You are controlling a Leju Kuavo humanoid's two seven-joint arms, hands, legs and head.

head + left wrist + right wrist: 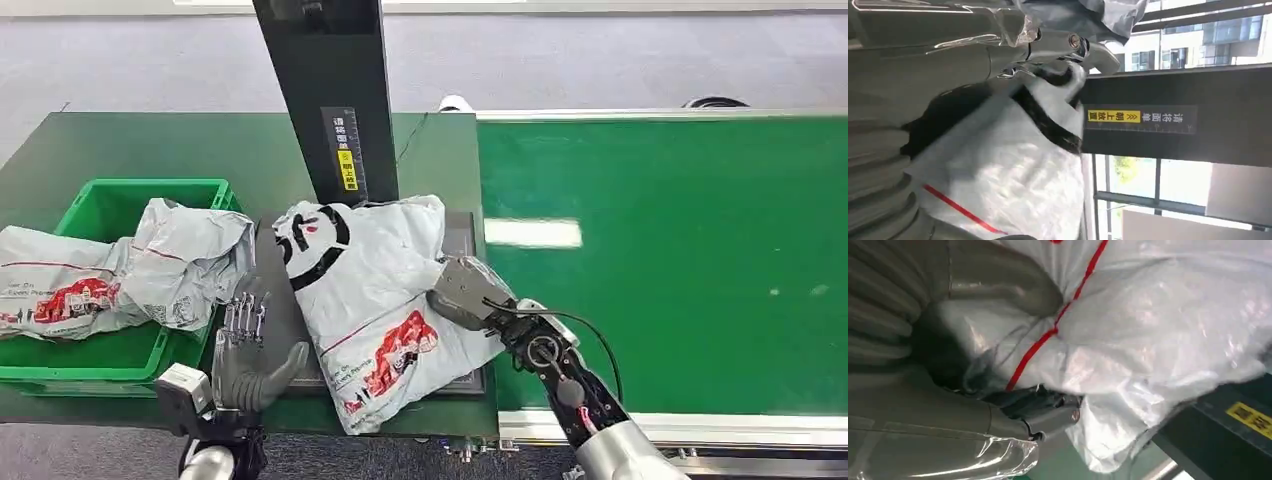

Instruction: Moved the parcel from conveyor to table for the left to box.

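The parcel (365, 290) is a white plastic mailer with black and red print, lying crumpled on a dark plate (283, 310) on the table, just left of the conveyor. My right hand (465, 290) is letting go of its right edge; in the right wrist view the thumb and fingers (1048, 412) rest against the bag's folds (1158, 330). My left hand (245, 350) stands open beside the parcel's left edge, fingers spread and pointing away from me, with nothing in it. The left wrist view looks past that hand (923, 70) at the parcel (1013, 170).
A green bin (150, 187) at the left holds one white mailer (150, 265). A black post (325, 90) with a yellow label rises right behind the parcel. The green conveyor belt (680, 260) runs along the right. The table's near edge is close to both arms.
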